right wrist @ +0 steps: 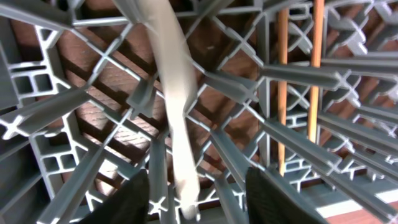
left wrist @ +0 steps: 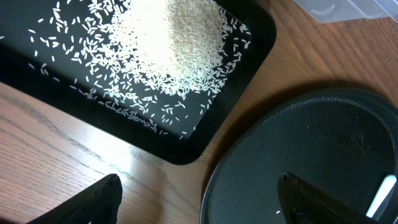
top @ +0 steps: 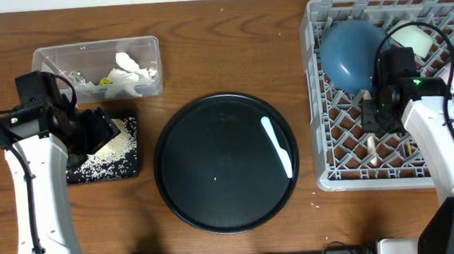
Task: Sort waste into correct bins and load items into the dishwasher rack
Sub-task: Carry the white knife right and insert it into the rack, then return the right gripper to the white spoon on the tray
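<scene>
Knife-loading, right side of the worktop. White knife point(right wrist: 171, 93) lies on the lattice floor of the dishwasher rack point(top: 327, 180). Its handle end sits between the right fingers point(right wrist: 134, 199), which stand spread and clear of it (released, as far as I can see). Chopsticks point(right wrist: 283, 93) lie near it on the same floor. Best move, I judge: rise straight up between the pegs so nothing snags the handle. Left fingers point(left wrist: 93, 199) are wide apart and empty, hovering by the rice tray point(left wrist: 261, 56). Pale-blue knife point(top: 277, 146) lies on the round tray point(top: 190, 177), not yet loaded.
</scene>
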{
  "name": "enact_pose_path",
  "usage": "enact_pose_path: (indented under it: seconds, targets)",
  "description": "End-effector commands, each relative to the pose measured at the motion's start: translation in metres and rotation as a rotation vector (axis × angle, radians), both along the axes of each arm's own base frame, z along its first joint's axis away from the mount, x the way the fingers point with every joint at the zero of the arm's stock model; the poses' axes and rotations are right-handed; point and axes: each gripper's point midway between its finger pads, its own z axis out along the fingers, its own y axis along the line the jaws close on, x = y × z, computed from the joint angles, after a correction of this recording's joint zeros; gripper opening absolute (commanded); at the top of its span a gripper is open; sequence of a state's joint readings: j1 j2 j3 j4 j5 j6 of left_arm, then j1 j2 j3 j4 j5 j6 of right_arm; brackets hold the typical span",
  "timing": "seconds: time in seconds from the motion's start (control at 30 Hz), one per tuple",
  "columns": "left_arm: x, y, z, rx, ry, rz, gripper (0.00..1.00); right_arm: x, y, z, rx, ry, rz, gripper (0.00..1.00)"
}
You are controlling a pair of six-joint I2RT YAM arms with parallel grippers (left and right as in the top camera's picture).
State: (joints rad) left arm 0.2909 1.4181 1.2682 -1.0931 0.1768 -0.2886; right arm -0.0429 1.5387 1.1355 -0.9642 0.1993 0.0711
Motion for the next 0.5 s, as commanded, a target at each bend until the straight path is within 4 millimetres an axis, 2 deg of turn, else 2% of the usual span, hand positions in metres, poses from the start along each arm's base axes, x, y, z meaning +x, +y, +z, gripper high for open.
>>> enact_pose_path:
  seconds: [0.0,0.17,0.27,0.33,0.47]
  targets:
    - [-0.002,0.001,-0.002,-0.001,0.008,0.008,0.81,0.001,-0.004,0.0,-0.014,-0.007,-0.007,0.47]
    - [-0.002,0.0,-0.002,-0.002,0.009,0.008,0.81,0.008,0.0,0.002,0.009,-0.036,-0.001,0.48]
    - [-0.002,0.0,-0.002,-0.002,0.009,0.008,0.81,0.017,0.012,0.013,0.073,-0.075,0.02,0.5]
    - [-0.002,0.0,-0.002,-0.001,0.009,0.008,0.81,0.027,0.03,0.026,0.154,-0.118,0.076,0.53]
    - [-0.002,0.0,-0.002,-0.002,0.009,0.008,0.81,0.048,0.085,0.068,0.373,-0.24,0.261,0.52]
